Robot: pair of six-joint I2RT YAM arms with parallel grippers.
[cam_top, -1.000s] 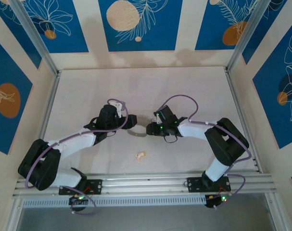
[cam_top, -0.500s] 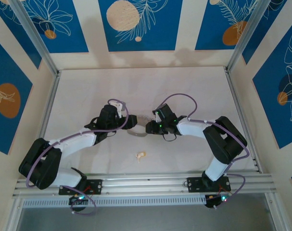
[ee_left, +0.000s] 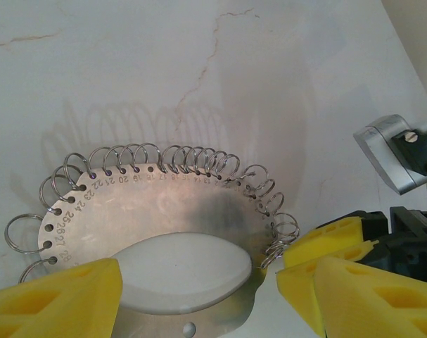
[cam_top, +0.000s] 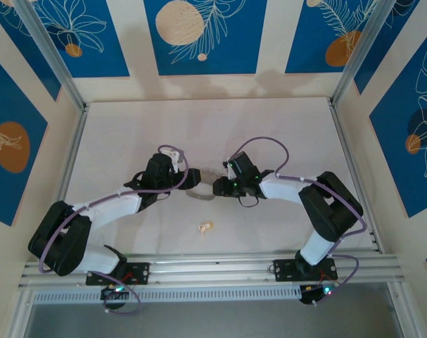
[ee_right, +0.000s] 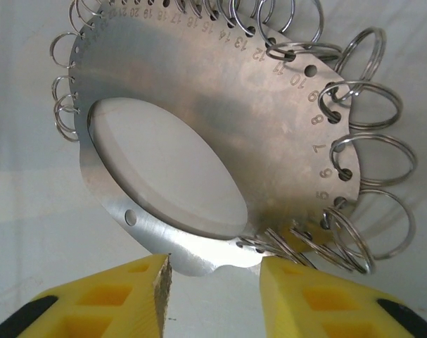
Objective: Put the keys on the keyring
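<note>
Mid-table, the left gripper (cam_top: 188, 186) and the right gripper (cam_top: 217, 188) meet tip to tip over the one keyring (cam_top: 200, 194). Broad white table (cam_top: 129, 134) lies open toward the far wall and both side rails (cam_top: 71, 165). The single pale-gold key (cam_top: 206, 227) lies apart, nearer the arm bases. The keyring is a grey metal plate with an oval cut-out. Its curved edge carries well over twenty split rings (ee_right: 371, 158) in numbered holes, and its near end is cut off in the left wrist view. The left gripper's yellow fingers (ee_left: 58, 299) stand wide apart with the plate between them; contact cannot be told. The right gripper's fingers (ee_right: 107, 299) show a narrower gap at the plate's lower edge, beside a bunch of rings; whether they pinch anything is unclear.
</note>
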